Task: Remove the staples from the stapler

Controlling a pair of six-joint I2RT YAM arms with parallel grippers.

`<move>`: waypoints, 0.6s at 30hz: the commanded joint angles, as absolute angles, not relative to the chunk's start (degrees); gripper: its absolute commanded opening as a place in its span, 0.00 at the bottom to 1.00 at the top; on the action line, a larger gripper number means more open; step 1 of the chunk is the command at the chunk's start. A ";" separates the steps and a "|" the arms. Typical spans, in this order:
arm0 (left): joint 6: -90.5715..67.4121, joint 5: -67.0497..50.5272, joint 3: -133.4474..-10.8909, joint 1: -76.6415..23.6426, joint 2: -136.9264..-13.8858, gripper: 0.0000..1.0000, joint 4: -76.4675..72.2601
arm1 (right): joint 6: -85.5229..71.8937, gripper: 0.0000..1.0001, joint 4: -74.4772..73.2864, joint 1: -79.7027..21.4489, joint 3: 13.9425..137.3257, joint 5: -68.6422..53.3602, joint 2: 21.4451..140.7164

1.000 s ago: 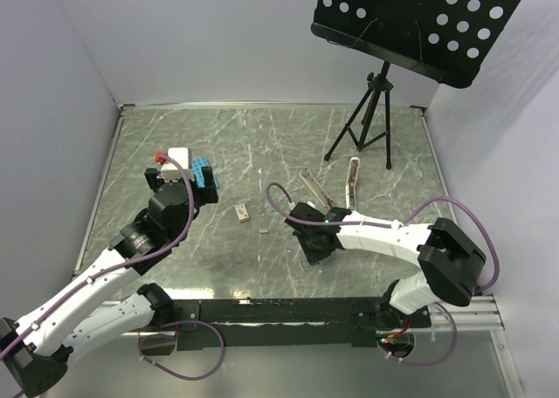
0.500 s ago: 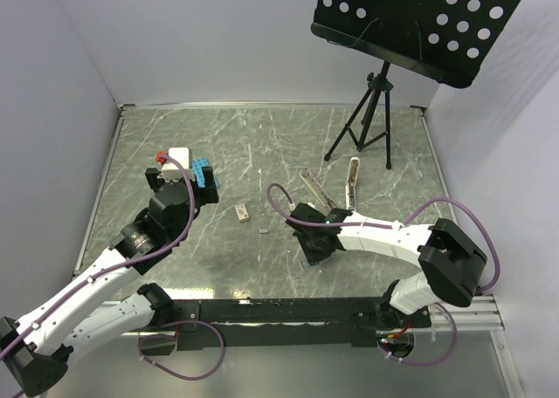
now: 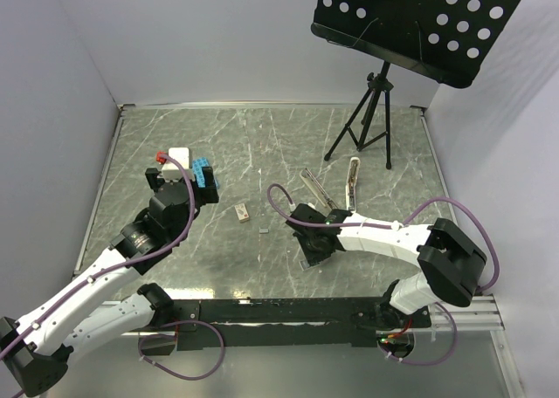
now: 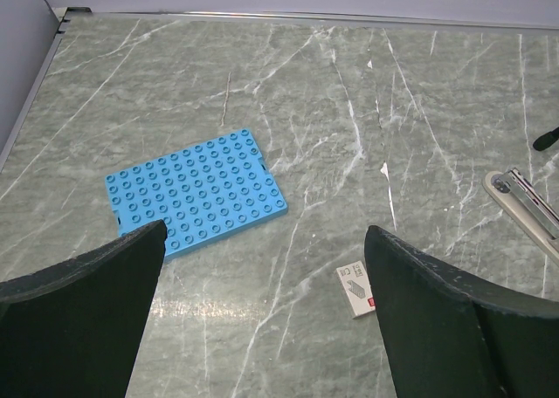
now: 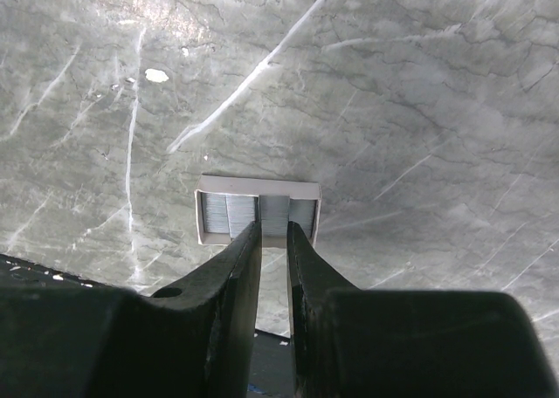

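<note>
Nothing visible has moved in the last second. Both arms sit parked and nothing has shifted on the surface. My read is zero progress on the unload in this window: a hold or a settle, not a transfer.

Right pincer: fingers pressed almost together, tips at the near wall of a small white tray holding silvery strips. One strip lines up with the slit between the tips. Can't tell if it's pinched or just lying underneath.

Left pincer: spread wide, holding nothing. Blue studded plate lies ahead of it, toward its left finger. Tan block is just inside its right finger.

Stapler: hinged open, flat on the surface, just beyond the right pincer and not touching it. Staples: short dark strip lying loose to the right pincer's left, outside the stapler. So I'd guess the unload is mostly done.

Edges and room:
- Right pincer works near the front edge with the dark base rail behind it, so little room to retreat.
- Bare surface on its left, out to the staples.
- Past the stapler stand the stand legs; keep clear.
</note>
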State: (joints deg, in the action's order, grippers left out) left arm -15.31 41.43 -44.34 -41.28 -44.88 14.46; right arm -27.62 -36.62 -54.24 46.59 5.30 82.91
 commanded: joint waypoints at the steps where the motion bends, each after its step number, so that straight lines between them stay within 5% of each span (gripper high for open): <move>1: -15.21 41.66 -46.05 -41.48 -44.74 0.99 13.18 | -28.83 0.23 -37.44 -54.58 46.49 5.89 81.74; 12: -15.29 41.66 -46.14 -41.48 -44.91 0.99 13.27 | -29.00 0.22 -38.06 -54.67 47.11 5.36 82.53; 18: -15.29 41.57 -46.14 -41.40 -44.91 0.99 13.18 | -28.92 0.32 -38.05 -54.84 47.28 5.71 82.27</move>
